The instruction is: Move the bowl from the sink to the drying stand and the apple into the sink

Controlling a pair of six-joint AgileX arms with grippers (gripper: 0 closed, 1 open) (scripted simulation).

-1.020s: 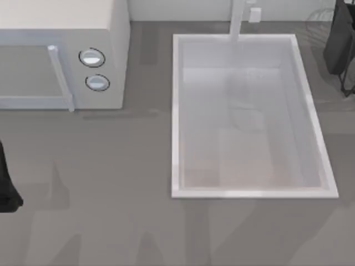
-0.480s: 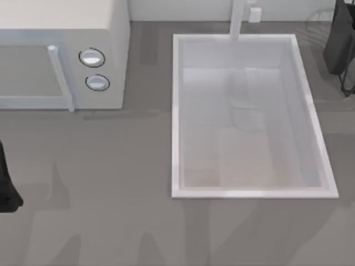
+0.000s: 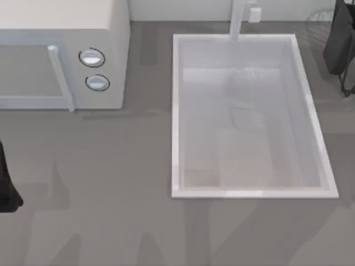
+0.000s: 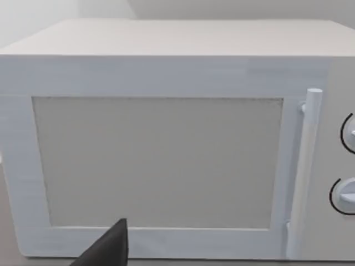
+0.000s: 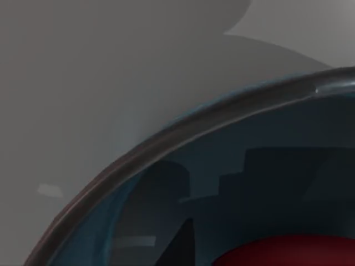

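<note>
Grey countertop, white sink (image 3: 176,116) right of centre, its basin showing no objects inside.
Top view: microwave (image 3: 113,50) at upper left; faint wires of the drying stand (image 3: 317,22) at upper right beside the right arm (image 3: 339,44); left arm (image 3: 6,188) parked at the left edge; finger state of either gripper cannot be told. Left wrist view: microwave door close ahead, one dark fingertip (image 4: 108,248) at the frame edge. Right wrist view: blue bowl (image 5: 183,166) close up, rim arcing across, red apple (image 5: 288,252) lying inside it.

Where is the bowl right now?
The bowl sits close under the right wrist camera, a red rounded shape inside it; in the top view the sink holds nothing.
</note>
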